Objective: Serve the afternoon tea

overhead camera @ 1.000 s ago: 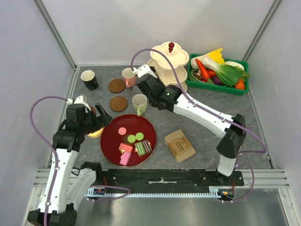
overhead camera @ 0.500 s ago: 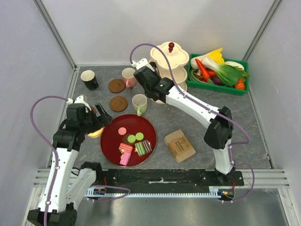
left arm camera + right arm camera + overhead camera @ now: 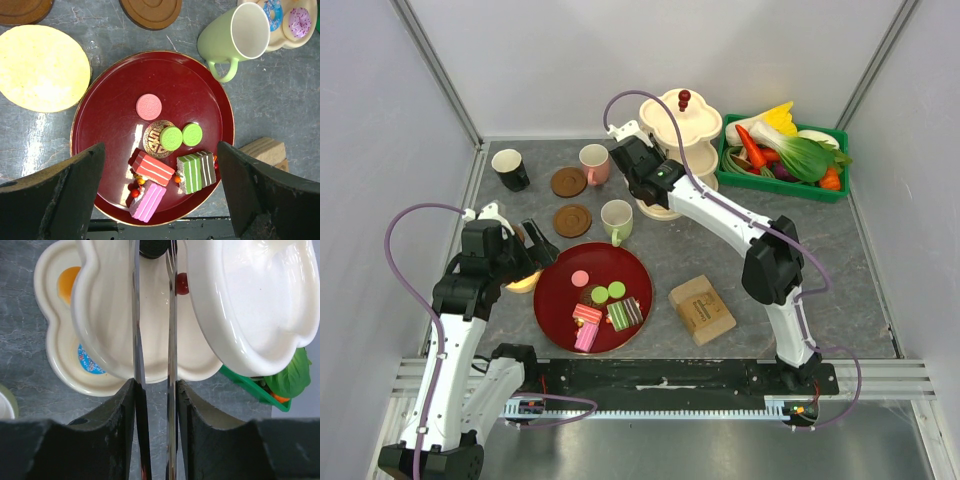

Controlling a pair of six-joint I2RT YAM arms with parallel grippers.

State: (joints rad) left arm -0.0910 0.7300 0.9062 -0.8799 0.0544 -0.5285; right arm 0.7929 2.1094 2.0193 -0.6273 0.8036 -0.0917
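Overhead, the left gripper (image 3: 160, 150) hangs wide apart above macarons (image 3: 149, 106) and cake slices (image 3: 152, 170) on the red tray (image 3: 100, 90), seemingly poised to pick one, while the right gripper (image 3: 154, 300), nearly together around metal tongs, hovers over the tiered stand (image 3: 250, 305) holding donuts (image 3: 89, 360).

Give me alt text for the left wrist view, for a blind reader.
A red tray holds a pink macaron, two green macarons and four striped cake slices, framed by the open left gripper. A pale-green mug stands beside its rim.
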